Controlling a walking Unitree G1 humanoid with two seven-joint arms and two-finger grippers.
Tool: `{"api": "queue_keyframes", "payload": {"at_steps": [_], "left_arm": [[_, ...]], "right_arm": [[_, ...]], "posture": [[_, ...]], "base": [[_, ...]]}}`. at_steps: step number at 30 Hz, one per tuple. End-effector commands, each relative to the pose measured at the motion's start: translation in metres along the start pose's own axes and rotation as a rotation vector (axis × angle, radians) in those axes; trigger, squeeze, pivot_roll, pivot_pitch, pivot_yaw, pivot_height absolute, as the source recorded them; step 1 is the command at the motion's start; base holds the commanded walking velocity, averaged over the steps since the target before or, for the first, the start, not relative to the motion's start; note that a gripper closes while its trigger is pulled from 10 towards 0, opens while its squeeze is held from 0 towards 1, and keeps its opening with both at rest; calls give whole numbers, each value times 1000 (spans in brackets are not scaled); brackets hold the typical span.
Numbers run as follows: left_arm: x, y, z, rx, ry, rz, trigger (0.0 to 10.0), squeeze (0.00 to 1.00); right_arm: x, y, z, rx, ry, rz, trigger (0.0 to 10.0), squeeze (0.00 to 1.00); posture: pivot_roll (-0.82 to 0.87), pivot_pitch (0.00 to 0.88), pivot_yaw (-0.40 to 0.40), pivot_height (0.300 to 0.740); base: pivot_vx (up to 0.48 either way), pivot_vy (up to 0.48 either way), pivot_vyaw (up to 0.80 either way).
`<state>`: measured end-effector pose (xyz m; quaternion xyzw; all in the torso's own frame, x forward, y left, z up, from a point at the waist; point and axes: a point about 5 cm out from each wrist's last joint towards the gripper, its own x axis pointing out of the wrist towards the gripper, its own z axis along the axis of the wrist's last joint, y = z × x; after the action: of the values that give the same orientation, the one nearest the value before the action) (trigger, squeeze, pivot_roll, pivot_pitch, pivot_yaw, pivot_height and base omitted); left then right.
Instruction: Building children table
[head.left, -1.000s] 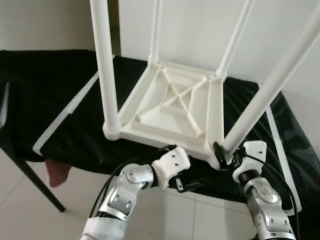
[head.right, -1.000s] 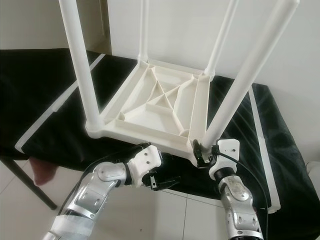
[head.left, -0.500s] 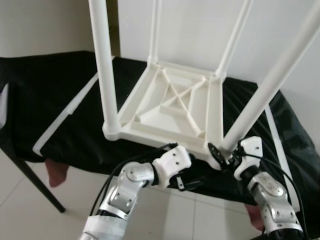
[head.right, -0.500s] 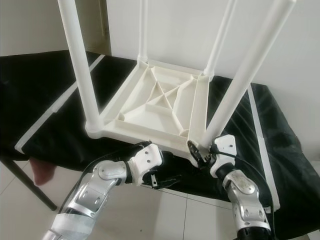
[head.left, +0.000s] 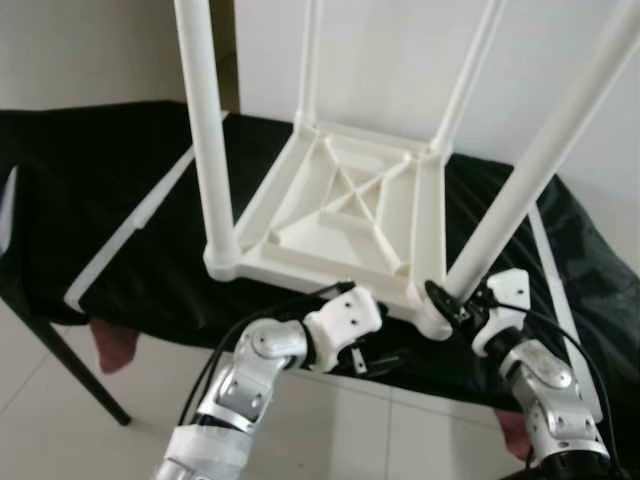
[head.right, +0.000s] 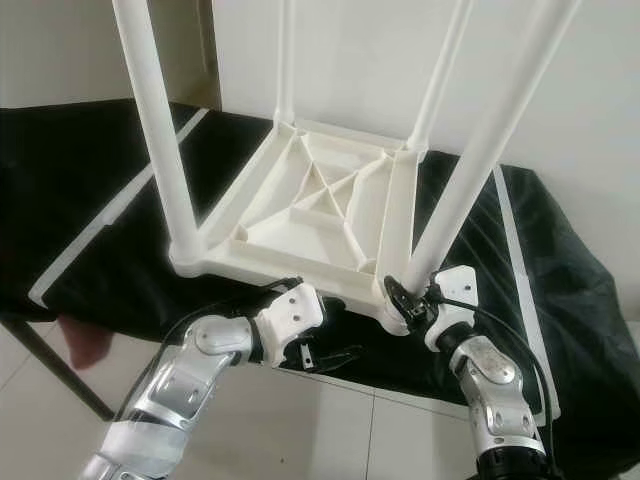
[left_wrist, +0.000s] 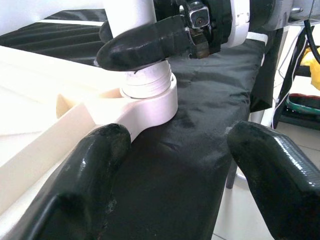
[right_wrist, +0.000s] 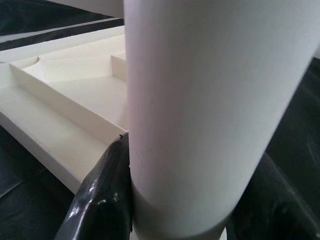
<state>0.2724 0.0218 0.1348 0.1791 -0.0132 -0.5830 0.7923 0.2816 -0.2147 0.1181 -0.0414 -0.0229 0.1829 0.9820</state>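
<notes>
Soft, even daylight; head views slightly hazy, white wall overexposed. Wrist views sharp mid-field, near black fingers blurred, faint sheen.

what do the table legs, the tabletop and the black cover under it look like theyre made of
Table legs: likely moulded plastic, smooth matte white tubes with no grain.
Tabletop, lying upside down: probably the same off-white plastic, with moulded ribs and corner sockets.
Black cover: seems a thin cloth or plastic sheet, since it drapes and wrinkles with a slight sheen.
The right gripper is closed on the near right leg; the left gripper is open.
</notes>
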Motion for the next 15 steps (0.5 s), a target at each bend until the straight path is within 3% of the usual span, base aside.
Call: {"api": "queue_keyframes", "payload": {"at_steps": [1, 9, 15], "left_arm": [[0, 4, -2, -10, 5, 112, 10000, 0], [1, 3, -2, -10, 1, 106, 10000, 0], [3, 2, -2, -10, 1, 96, 10000, 0]], "right_arm": [[-3, -2, 2, 36, -13, -54, 10000, 0], [-1, 8, 6, 82, -30, -262, 10000, 0], [1, 32, 2, 168, -13, -531, 10000, 0]], "posture": [[44, 0, -73, 740], [35, 0, -66, 740], [26, 0, -61, 740]], "base": [[0, 0, 0], [0, 0, 0], [0, 0, 0]]}}
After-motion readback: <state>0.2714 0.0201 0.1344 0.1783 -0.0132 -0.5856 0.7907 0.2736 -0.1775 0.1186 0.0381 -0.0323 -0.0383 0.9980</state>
